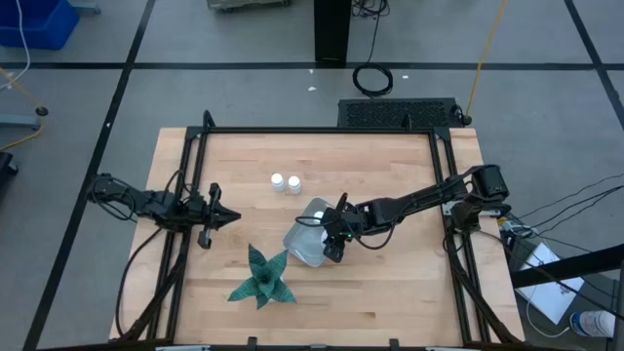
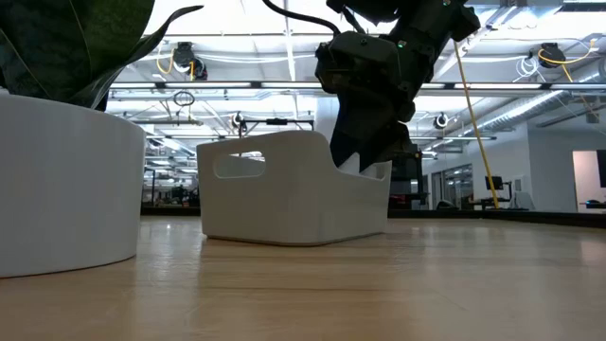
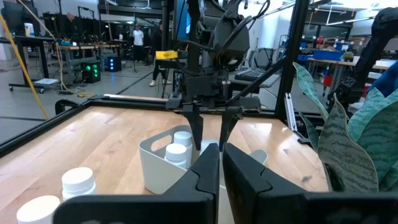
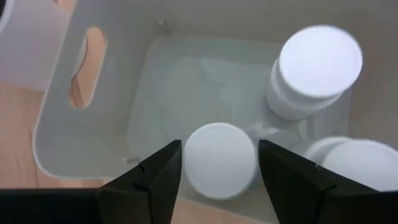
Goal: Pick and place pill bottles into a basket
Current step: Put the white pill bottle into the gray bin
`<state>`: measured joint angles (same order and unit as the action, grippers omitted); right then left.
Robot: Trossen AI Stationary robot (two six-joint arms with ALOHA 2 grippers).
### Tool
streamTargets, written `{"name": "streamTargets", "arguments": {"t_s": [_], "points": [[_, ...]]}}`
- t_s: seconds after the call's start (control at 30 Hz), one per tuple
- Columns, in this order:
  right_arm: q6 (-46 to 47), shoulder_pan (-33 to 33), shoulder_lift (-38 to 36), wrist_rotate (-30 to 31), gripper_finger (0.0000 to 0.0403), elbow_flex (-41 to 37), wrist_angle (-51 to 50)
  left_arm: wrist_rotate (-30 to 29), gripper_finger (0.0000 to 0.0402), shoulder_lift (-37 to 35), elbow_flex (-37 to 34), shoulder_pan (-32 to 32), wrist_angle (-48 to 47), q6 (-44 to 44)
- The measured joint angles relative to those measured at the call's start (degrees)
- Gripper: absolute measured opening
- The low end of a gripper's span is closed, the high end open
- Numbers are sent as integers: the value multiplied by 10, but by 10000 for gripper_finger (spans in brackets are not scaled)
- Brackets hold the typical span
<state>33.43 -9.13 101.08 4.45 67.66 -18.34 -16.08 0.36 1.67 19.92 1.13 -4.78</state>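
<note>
The basket (image 1: 304,244) sits near the middle of the wooden bench (image 1: 390,283), just beside the green star-shaped plant (image 1: 261,278) and on the side of it toward the right arm. In the right wrist view three pill bottles stand upright inside the basket (image 4: 93,124): one (image 4: 221,160) lies directly between the fingers, a second (image 4: 316,68) stands farther in, and a third (image 4: 354,165) shows at the edge of the picture. Two more pill bottles (image 1: 286,182) stand side by side on the bare bench, apart from the basket on its far side.

The right gripper (image 1: 334,234) hangs over the basket's open top with its jaws spread wide, one finger on each side of the nearest bottle's cap and not touching it. In the low view its dark fingers (image 2: 365,142) dip down behind the basket's (image 2: 284,204) wall.

The left gripper (image 1: 216,216) waits at the bench's left side, well apart from the basket, with its jaws drawn to a narrow gap and holding nothing. Its wrist view shows the basket (image 3: 155,165) ahead.
</note>
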Motion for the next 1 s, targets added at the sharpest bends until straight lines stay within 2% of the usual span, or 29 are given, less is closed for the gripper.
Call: {"name": "streamTargets", "arguments": {"t_s": [0.3,0.57,0.8,1.0], "points": [[-13,0,-2,0,224,0,8,0,26,0,0,0,0,0],[-7,-8,-34,2,204,1,37,0,26,0,0,0,1,0],[-14,-6,-96,34,134,1,31,0,26,0,0,0,4,0],[-43,-3,-142,31,23,1,14,0,26,0,0,0,5,0]]}}
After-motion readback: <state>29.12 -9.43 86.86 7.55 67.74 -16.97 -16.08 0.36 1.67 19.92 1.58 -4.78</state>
